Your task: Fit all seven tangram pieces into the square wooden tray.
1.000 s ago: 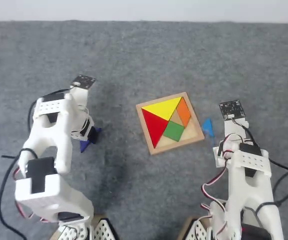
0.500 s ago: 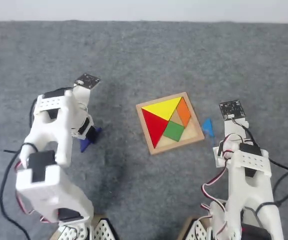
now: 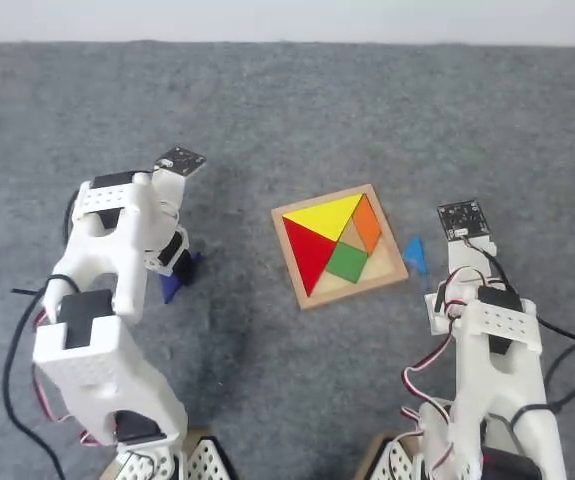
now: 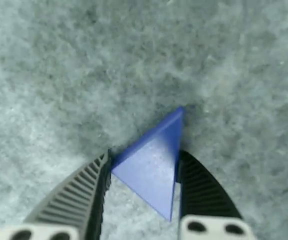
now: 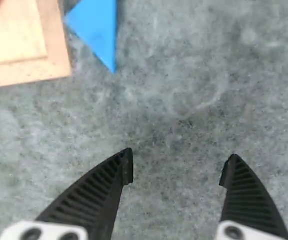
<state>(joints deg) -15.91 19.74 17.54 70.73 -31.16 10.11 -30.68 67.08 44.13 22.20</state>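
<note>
The square wooden tray [image 3: 392, 268] lies mid-table, holding a yellow triangle [image 3: 325, 216], a red triangle [image 3: 307, 254], an orange piece [image 3: 367, 222] and a green square [image 3: 347, 262]. A dark blue triangle [image 4: 151, 165] sits between the fingers [image 4: 91, 195] of my left gripper [image 4: 142, 159], which press on two of its sides; it is left of the tray [image 3: 172, 287] on the carpet. A light blue triangle [image 5: 96, 27] lies just outside the tray's right edge [image 3: 415, 254]. My right gripper [image 5: 176, 167] hovers open a short way from it, holding nothing.
Grey carpet covers the table. The left arm [image 3: 107, 270] stands left of the tray and the right arm [image 3: 487, 330] to its right. The tray's corner [image 5: 18, 50] lies next to the light blue triangle.
The left arm's upper part has swung slightly to the right and away over the dark blue triangle. The triangle stays in about the same spot. The right arm has not moved.
</note>
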